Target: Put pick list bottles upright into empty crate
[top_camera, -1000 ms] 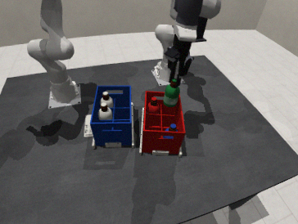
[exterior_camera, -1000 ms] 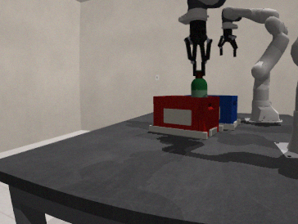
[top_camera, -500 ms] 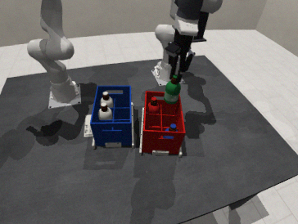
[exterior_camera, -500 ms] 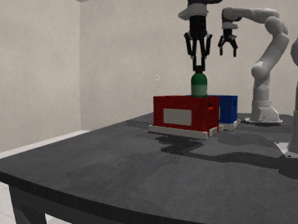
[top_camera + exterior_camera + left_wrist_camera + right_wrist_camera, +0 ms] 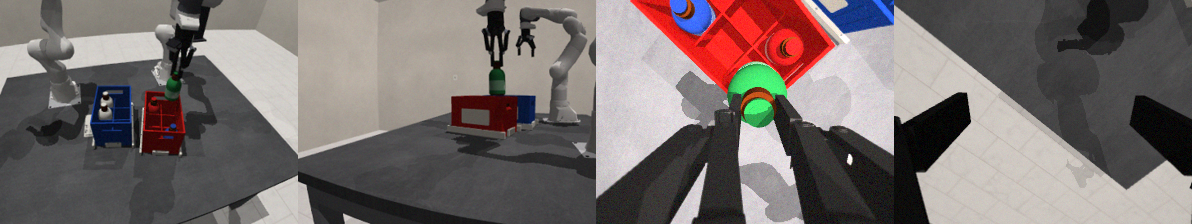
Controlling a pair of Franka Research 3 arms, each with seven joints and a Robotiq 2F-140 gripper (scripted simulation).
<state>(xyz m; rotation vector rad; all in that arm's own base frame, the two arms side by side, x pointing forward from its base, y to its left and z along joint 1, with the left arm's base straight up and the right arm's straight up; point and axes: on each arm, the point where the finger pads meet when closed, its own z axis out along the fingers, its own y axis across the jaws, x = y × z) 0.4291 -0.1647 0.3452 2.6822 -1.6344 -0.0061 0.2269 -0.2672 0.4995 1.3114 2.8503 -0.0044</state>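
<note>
My left gripper (image 5: 176,73) (image 5: 497,63) (image 5: 757,107) is shut on the neck of a green bottle (image 5: 173,89) (image 5: 497,82) (image 5: 757,80). The bottle hangs upright, its base around rim height over the far right corner of the red crate (image 5: 151,141) (image 5: 458,104). A red bottle (image 5: 154,107) (image 5: 785,47) and a blue bottle (image 5: 172,129) (image 5: 693,15) stand in that crate. Two white bottles (image 5: 105,114) (image 5: 107,100) stand in the left column of the blue crate (image 5: 98,132) (image 5: 527,108). The pick list (image 5: 88,127) lies left of it, unreadable here. My right gripper (image 5: 526,52) (image 5: 1051,109) is open and empty.
Both crates sit level and side by side on pale bases, with a narrow gap between them. The right arm's base (image 5: 65,96) stands behind the blue crate at the left. The table edge (image 5: 1039,120) crosses below the right gripper.
</note>
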